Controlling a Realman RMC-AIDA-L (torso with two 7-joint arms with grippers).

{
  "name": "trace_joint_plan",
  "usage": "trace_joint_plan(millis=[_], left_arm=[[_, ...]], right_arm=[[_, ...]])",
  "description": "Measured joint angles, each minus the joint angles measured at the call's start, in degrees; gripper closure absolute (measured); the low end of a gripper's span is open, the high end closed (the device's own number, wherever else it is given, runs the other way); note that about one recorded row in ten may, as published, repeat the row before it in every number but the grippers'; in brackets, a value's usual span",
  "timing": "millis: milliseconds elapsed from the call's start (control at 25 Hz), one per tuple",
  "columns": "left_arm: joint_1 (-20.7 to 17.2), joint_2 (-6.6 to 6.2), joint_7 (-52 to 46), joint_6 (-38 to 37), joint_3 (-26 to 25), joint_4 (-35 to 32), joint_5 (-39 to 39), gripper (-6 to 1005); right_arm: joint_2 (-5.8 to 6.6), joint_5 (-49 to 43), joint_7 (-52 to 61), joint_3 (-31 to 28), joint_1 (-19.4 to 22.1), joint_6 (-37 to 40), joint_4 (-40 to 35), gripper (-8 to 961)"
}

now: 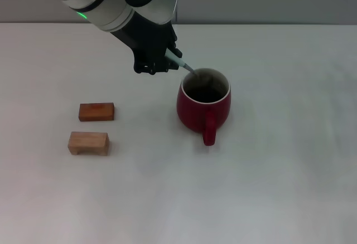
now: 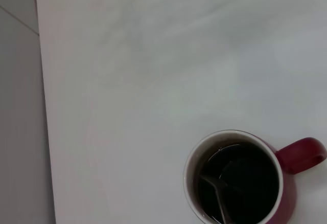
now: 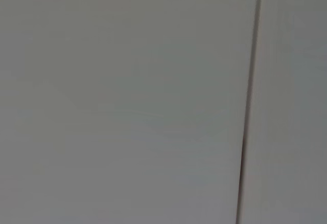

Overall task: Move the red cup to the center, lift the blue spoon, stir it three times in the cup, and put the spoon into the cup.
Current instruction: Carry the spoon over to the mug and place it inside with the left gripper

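The red cup (image 1: 203, 105) stands upright near the middle of the white table, its handle toward me. It also shows in the left wrist view (image 2: 240, 180), dark inside. My left gripper (image 1: 167, 61) hangs just behind and left of the cup's rim, shut on the pale blue handle of the blue spoon (image 1: 183, 64). The spoon slants down into the cup; its dark neck and bowl (image 2: 220, 193) lie inside. The right gripper is out of view.
Two small wooden blocks lie at the left: a reddish one (image 1: 96, 111) and a paler one (image 1: 88, 143) nearer me. The table's edge (image 2: 43, 106) runs along one side of the left wrist view. The right wrist view shows only a plain grey surface.
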State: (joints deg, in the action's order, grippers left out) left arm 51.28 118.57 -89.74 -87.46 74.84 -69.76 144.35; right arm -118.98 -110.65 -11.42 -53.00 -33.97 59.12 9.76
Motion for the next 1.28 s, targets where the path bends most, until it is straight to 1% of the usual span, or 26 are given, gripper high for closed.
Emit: trace_joint_plan(millis=[400,600,720,1080,1280], left_arm=[[1.1,-0.02,-0.1,-1.3,2.1,-0.5,3.8,831],[1.9,0.04,-0.3,-3.3,3.2,-1.7,6.4,832],[2.3,0.14,-0.7,-4.9,4.8,-3.0,7.8,832],[3.4,0.51,-2.3,-9.1,8.9,-5.1,7.7,832],[4.2,0.52,-3.0,-9.4,10.3,-5.4,6.2,834]], right_arm=[[-0.03,0.0,0.0,0.0,0.4,0.5,0.0,909],[-0.03,0.0,0.0,0.0,0.4,0.5,0.0,909],[-0.03,0.0,0.0,0.0,0.4,0.5,0.1,909],[-0.03,0.0,0.0,0.0,0.6,0.6,0.2,910],[-0.03,0.0,0.0,0.0,0.6,1.0,0.2,910]])
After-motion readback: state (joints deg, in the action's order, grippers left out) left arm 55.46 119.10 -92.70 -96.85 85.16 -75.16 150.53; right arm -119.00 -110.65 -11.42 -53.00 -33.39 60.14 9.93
